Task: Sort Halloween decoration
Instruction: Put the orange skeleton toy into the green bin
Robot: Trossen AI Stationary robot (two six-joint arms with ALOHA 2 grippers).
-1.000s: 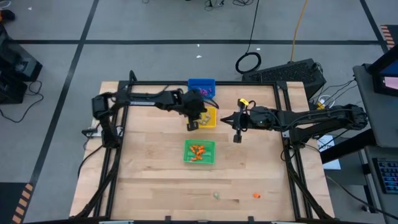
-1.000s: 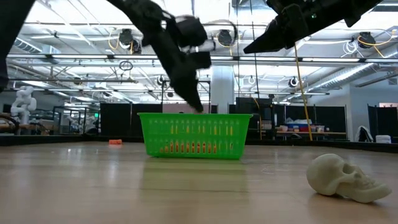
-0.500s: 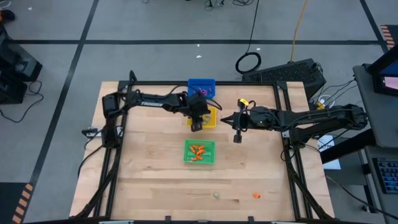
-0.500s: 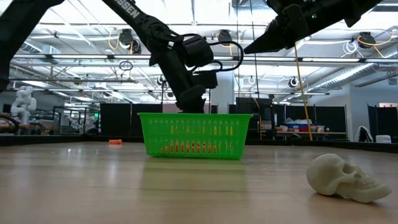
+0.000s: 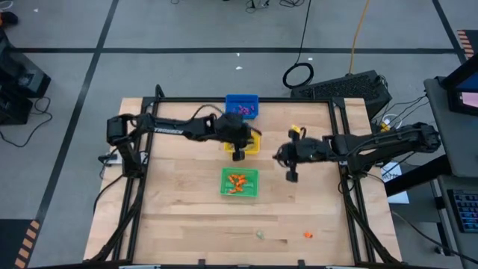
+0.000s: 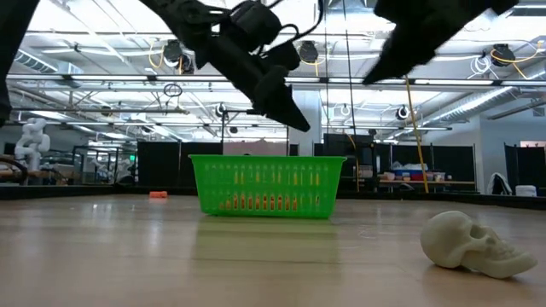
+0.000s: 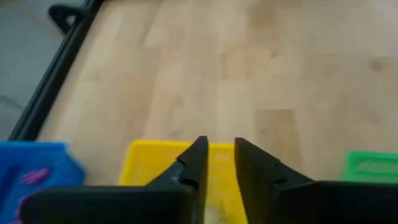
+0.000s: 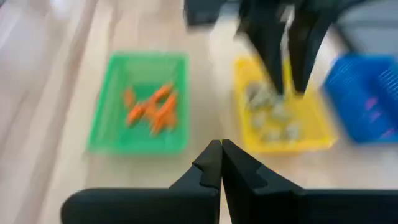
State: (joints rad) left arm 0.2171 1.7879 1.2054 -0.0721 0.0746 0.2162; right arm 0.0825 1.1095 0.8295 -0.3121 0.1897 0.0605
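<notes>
Left gripper [image 5: 238, 155] above yellow bin [image 5: 252, 146], frame centre; jaws slightly apart, empty. Right gripper [image 5: 292, 176] right of centre, jaws together. Orange trinkets [image 5: 237, 181] in green bin [image 5: 226, 191]; skull [image 5: 260, 235] and one orange piece [image 5: 307, 235] on desk [image 5: 179, 209], lower frame.

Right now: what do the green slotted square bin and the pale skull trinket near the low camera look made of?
Green slotted square bin: likely thin moulded plastic, slightly glossy; its slatted walls let the contents show through. Pale skull trinket: probably moulded plastic or resin, matte, uniform beige; can't tell which.
</notes>
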